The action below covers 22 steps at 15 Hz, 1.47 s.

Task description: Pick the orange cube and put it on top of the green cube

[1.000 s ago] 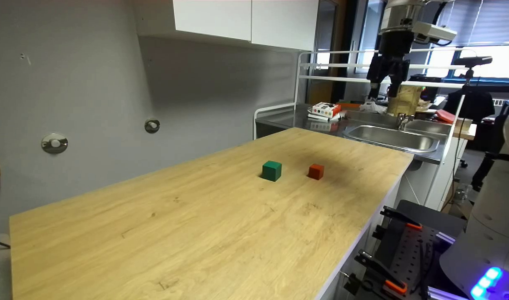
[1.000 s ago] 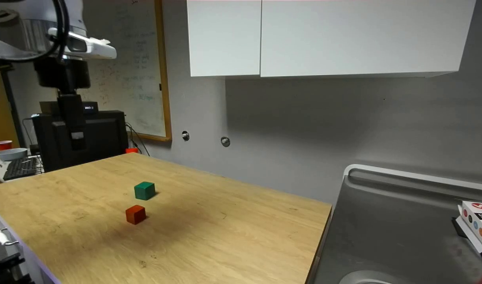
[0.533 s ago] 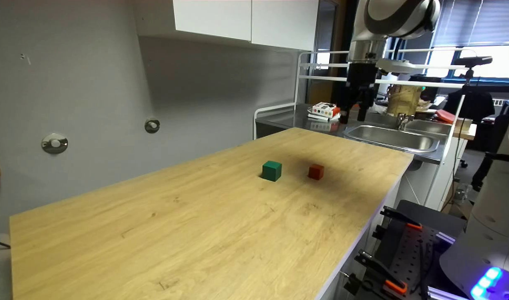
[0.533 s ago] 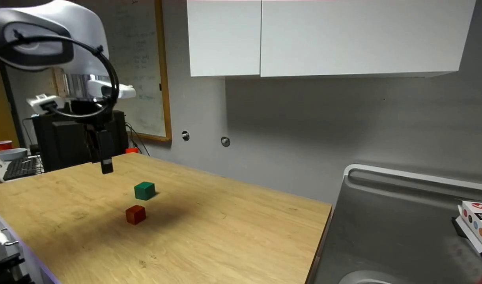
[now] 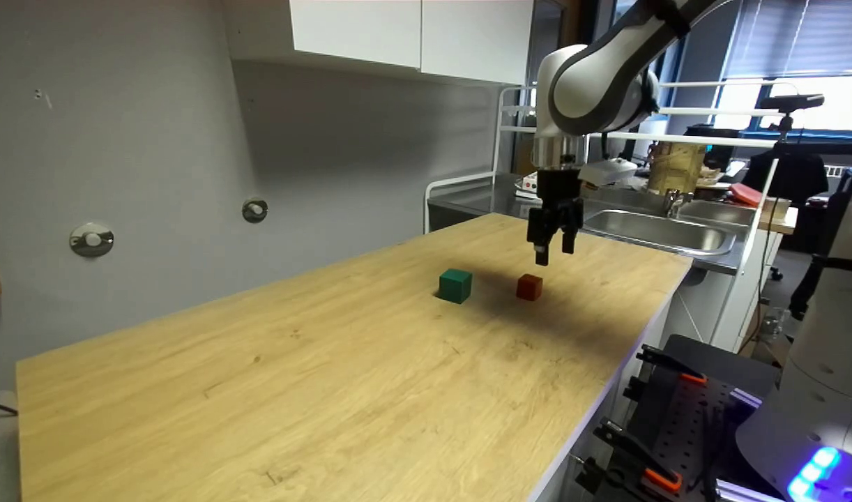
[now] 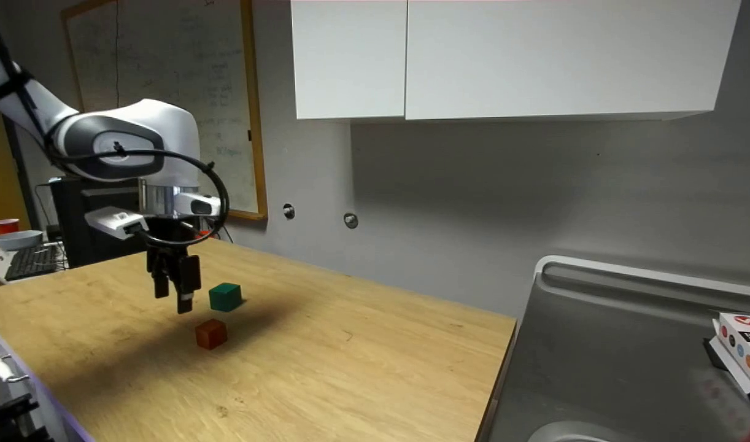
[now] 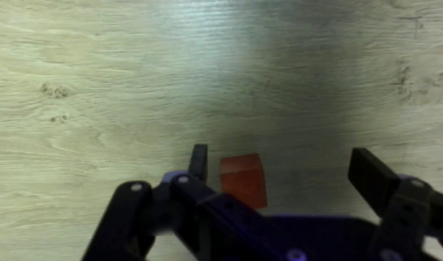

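Observation:
The orange cube, small and nearly red, sits on the wooden table in both exterior views. The green cube stands a short way from it in both exterior views and is out of the wrist view. My gripper is open and empty, pointing down above the table close to the orange cube; it also shows in an exterior view. In the wrist view the orange cube appears between the open fingers, nearer the left one, its lower part hidden by the gripper.
The wooden table runs along a grey wall. White cabinets hang above. A metal counter with a sink and a white box adjoins one end. Black clamps sit by the robot base.
The arm has come down and over the table, bringing the gripper from high up to just above and beside the orange cube. Both cubes have stayed in place.

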Each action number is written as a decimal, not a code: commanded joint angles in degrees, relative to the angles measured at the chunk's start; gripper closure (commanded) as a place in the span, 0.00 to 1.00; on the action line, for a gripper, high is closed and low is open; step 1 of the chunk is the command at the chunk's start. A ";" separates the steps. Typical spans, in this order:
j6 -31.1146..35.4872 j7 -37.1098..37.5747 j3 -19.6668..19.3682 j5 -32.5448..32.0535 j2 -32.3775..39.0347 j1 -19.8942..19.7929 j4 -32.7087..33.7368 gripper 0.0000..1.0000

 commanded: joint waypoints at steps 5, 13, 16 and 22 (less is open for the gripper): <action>0.80 -2.51 0.90 3.47 17.84 1.00 11.31 0.00; -0.71 -3.05 0.40 2.85 28.31 -1.08 20.51 0.24; -1.35 -2.67 0.10 2.46 29.70 -1.85 22.27 0.40; -2.83 -1.22 0.02 0.79 29.10 -1.51 23.94 0.88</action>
